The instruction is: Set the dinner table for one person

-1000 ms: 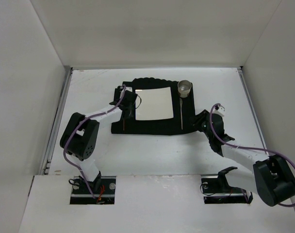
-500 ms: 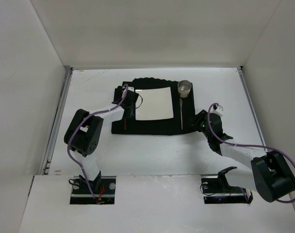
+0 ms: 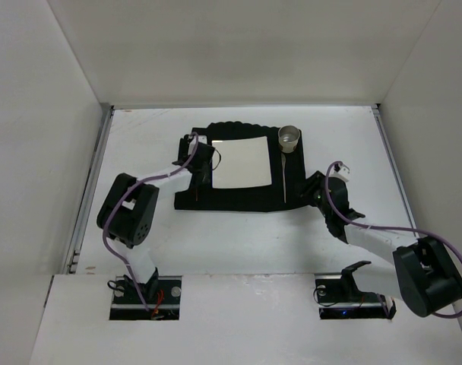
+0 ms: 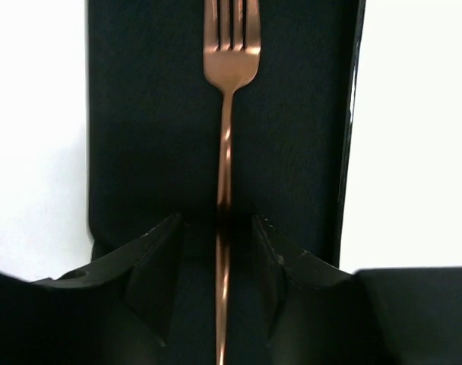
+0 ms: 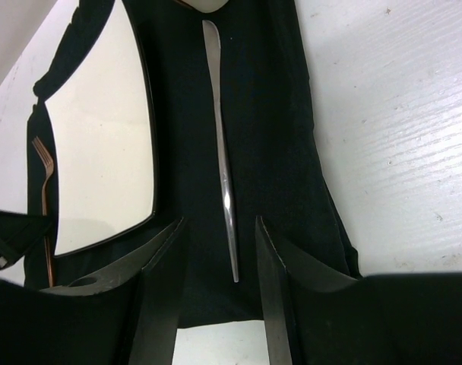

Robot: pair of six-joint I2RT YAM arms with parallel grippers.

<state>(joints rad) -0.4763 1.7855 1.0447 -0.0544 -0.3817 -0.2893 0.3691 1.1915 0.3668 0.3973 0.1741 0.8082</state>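
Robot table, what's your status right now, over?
Left fingers open, straddling copper fork on black mat. Right fingers open, empty, right of silver utensil. Dinner table: plate, cup on mat too. Nothing in the way.

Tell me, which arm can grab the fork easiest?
Left. The left gripper, open, straddles the fork handle. The right gripper sits beyond the plate, by the silver utensil.

The fork [image 4: 226, 114] is glossy copper-toned metal; the mat [image 4: 147, 114] beneath is matt black cloth. The plate [image 5: 102, 137] looks smooth and glossy; at its three o'clock the slim utensil [image 5: 224, 167] is shiny silver metal. The table [image 5: 398, 152] is matt, faintly rough.
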